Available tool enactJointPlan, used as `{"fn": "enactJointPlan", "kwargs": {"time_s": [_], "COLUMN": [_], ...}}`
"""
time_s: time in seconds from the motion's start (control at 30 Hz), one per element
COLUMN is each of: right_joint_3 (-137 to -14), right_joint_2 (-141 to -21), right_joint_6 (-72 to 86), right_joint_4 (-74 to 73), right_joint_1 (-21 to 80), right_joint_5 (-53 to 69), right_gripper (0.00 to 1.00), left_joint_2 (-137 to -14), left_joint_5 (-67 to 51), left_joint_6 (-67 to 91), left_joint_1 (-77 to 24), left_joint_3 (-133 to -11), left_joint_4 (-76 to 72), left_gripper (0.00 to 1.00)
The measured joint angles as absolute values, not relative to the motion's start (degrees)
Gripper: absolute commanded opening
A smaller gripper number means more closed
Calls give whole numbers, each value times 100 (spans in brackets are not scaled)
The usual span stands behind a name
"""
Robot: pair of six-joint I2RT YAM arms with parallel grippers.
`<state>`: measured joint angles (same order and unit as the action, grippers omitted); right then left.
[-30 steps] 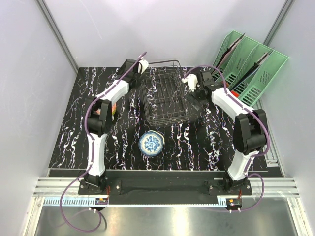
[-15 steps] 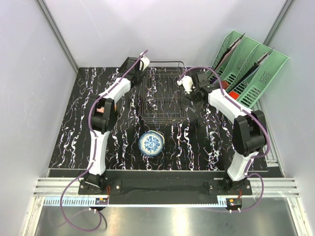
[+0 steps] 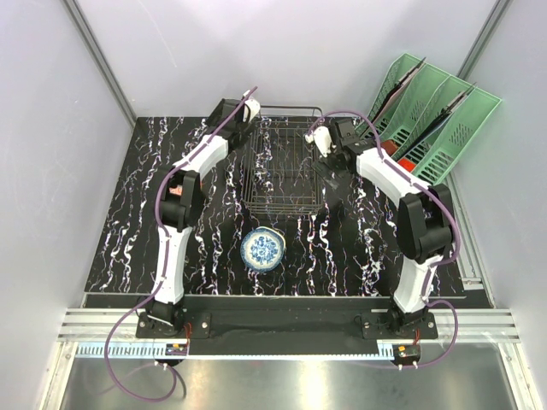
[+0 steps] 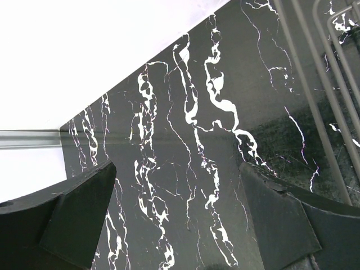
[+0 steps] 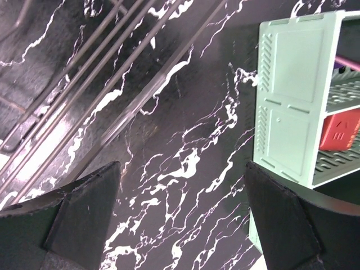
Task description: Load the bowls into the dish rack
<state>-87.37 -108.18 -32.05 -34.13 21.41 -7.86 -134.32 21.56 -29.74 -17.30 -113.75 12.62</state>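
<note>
While both arms reach toward the far end, the overhead view shows me a black marble-look tabletop with white veins (image 3: 128,222), boxed in by pale grey walls (image 3: 51,128). The left claw (image 3: 245,109) sits near the back wall, and the right claw (image 3: 321,140) is a little nearer to me. The dark wire-grid dish rack (image 3: 282,171) lies between them, its far corners just beside each claw. The white bowl with a blue floral pattern (image 3: 262,249) sits on the tabletop outside the rack, well behind both claws on the side of the arm bases. Beyond the right claw, a mint-green slotted plastic file organizer (image 3: 432,115) fills the far corner.

From the left wrist, I see the black fingers (image 4: 73,219) spread wide, with only bare tabletop between them. Rack wires run just outside the right-hand finger, and the wall edge is close ahead.

From the right wrist, the jaws are likewise wide and hold nothing. Rack wires cross ahead-left, the organizer stands close ahead-right with a red block (image 5: 339,129) inside, and there is open marble between.
</note>
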Motion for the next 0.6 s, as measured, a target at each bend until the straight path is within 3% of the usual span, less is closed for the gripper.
{"fn": "enactJointPlan", "kwargs": {"time_s": [0.4, 0.6], "right_joint_3": [-9299, -9310], "right_joint_2": [-11279, -11161], "right_joint_6": [-3114, -2923], "right_joint_4": [-3374, -3371], "right_joint_1": [2093, 2082], "right_joint_5": [-1243, -1098], "right_gripper": [100, 100], "left_joint_2": [-13395, -12591], "left_joint_5": [2423, 2191], "left_joint_6": [-2884, -2724], "left_joint_1": [-1732, -1719], "left_joint_3": [-11290, -10206], "left_joint_4": [1203, 1455], "left_gripper": [99, 99]}}
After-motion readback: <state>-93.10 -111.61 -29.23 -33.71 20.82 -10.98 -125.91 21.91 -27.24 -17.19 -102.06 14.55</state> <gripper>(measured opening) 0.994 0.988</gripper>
